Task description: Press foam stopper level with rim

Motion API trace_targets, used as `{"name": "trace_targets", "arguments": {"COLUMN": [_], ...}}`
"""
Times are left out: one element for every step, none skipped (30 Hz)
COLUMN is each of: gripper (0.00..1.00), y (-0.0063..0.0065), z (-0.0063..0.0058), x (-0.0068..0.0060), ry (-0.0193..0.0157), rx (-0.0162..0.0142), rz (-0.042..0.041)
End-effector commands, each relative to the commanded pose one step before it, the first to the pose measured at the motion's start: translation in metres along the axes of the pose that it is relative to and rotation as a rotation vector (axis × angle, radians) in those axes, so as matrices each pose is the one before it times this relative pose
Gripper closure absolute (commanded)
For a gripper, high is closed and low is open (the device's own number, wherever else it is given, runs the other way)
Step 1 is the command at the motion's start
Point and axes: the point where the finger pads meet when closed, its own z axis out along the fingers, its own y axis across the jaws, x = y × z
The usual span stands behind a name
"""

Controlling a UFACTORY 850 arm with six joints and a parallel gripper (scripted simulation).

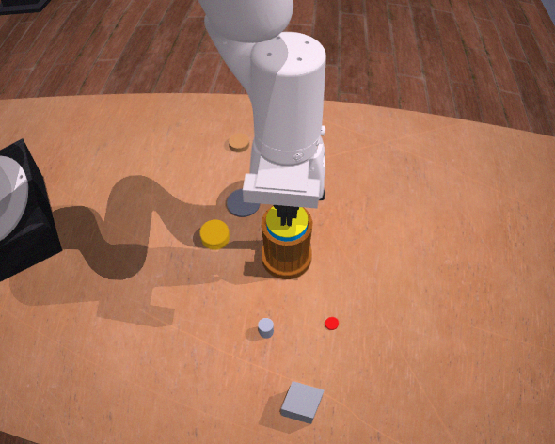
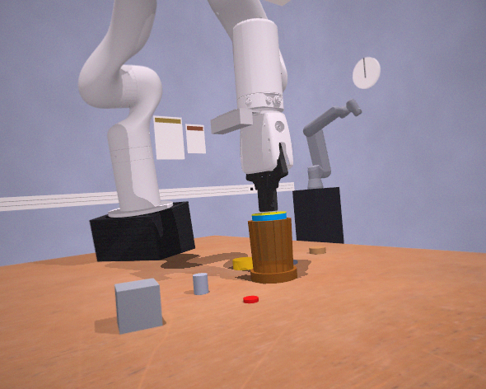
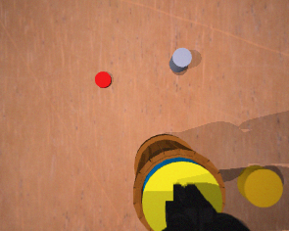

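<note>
A brown wooden jar (image 1: 286,255) (image 2: 271,248) (image 3: 154,152) stands upright near the table's middle. Its foam stopper (image 1: 273,223) (image 2: 268,216) (image 3: 162,191) has a yellow top and a blue side band. In the exterior view the stopper stands a little above the rim. My gripper (image 1: 286,218) (image 2: 267,208) (image 3: 183,204) is shut and empty. Its black fingertips rest on the stopper's top, straight above the jar.
A yellow disc (image 1: 214,233) (image 2: 242,263) (image 3: 260,186) and a dark grey disc (image 1: 240,204) lie left of the jar, a tan disc (image 1: 238,142) (image 2: 317,250) behind. In front are a small grey cylinder (image 1: 265,327) (image 2: 200,283) (image 3: 180,59), a red disc (image 1: 331,323) (image 2: 250,298) (image 3: 103,79) and a grey cube (image 1: 302,401) (image 2: 137,304).
</note>
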Motion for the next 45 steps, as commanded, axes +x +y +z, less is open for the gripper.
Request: {"name": "trace_targets", "arguments": {"gripper": [1.00,1.00,1.00,1.00,1.00,1.00,1.00,1.00,1.00,1.00,1.00,1.00,1.00,1.00,1.00,1.00,1.00,1.00,1.00,1.00,1.00,1.00,1.00,1.00,1.00,1.00,1.00,1.00,1.00,1.00,1.00,1.00,1.00,1.00,1.00,1.00,1.00,1.00,1.00,1.00,1.00,1.00,1.00,1.00,1.00], "y": [-0.00095,0.00000,0.00000,0.00000,0.00000,0.00000,0.00000,0.00000,0.00000,0.00000,0.00000,0.00000,0.00000,0.00000,0.00000,0.00000,0.00000,0.00000,0.00000,0.00000,0.00000,0.00000,0.00000,0.00000,0.00000,0.00000,-0.00001,0.00000,0.00000,0.00000,0.00000,0.00000,0.00000,0.00000,0.00000,0.00000,0.00000,0.00000,0.00000,0.00000,0.00000,0.00000,0.00000,0.00000,0.00000], "z": [-0.00151,0.00000,-0.00017,-0.00014,-0.00012,-0.00009,-0.00007,-0.00005,-0.00003,-0.00002,-0.00001,0.00000,-0.00004,-0.00024,-0.00058,-0.00099,-0.00143,0.00000,0.00000,-0.00188,-0.00229,-0.00262,-0.00285,-0.00301,-0.00299,-0.00284,-0.00260,-0.00218,-0.00170,-0.00118,-0.00068,-0.00028,-0.00004,0.00000,0.00000,0.00000,0.00000,0.00000,0.00000,0.00000,0.00000,0.00000,0.00000,0.00000,0.00000], "x": [-0.00009,0.00000,0.00000,0.00000,0.00000,0.00000,0.00000,0.00000,0.00000,0.00000,0.00000,0.00000,0.00000,0.00000,0.00000,0.00000,0.00000,0.00000,0.00000,0.00000,0.00000,0.00000,0.00000,0.00000,0.00000,0.00000,0.00000,0.00000,0.00000,0.00000,0.00000,0.00000,0.00000,0.00000,0.00000,0.00000,0.00000,0.00000,0.00000,0.00000,0.00000,0.00000,0.00000,0.00000,0.00000], "ry": [-0.00032,0.00000,0.00000,0.00000,0.00000,0.00000,0.00000,0.00000,0.00000,0.00000,0.00000,0.00000,0.00000,0.00000,0.00001,0.00001,0.00000,0.00000,0.00000,0.00000,0.00000,0.00000,-0.00001,0.00001,0.00000,-0.00001,0.00001,-0.00001,0.00001,0.00000,-0.00001,0.00000,0.00000,0.00000,0.00000,0.00000,0.00000,0.00000,0.00000,0.00000,0.00000,0.00000,0.00000,0.00000,0.00000], "rx": [0.00186,0.00000,0.00000,0.00000,0.00000,0.00000,0.00000,0.00000,0.00000,0.00000,0.00000,0.00000,0.00000,0.00000,0.00000,0.00000,0.00000,0.00000,0.00000,0.00000,0.00000,0.00000,0.00000,0.00000,0.00000,0.00000,0.00000,0.00000,0.00000,0.00000,0.00000,0.00000,0.00000,0.00000,0.00000,0.00000,0.00000,0.00000,0.00000,0.00000,0.00000,0.00000,0.00000,0.00000,0.00000], "rz": [0.00013,0.00000,0.00000,0.00000,0.00000,0.00000,0.00000,0.00000,0.00000,0.00000,0.00000,0.00000,0.00000,0.00000,0.00000,0.00000,0.00000,0.00000,0.00000,0.00000,0.00000,0.00000,0.00000,0.00000,0.00000,0.00000,0.00000,0.00000,0.00000,0.00000,0.00000,0.00000,0.00000,0.00000,0.00000,0.00000,0.00000,0.00000,0.00000,0.00000,0.00000,0.00000,0.00000,0.00000,0.00000]}}
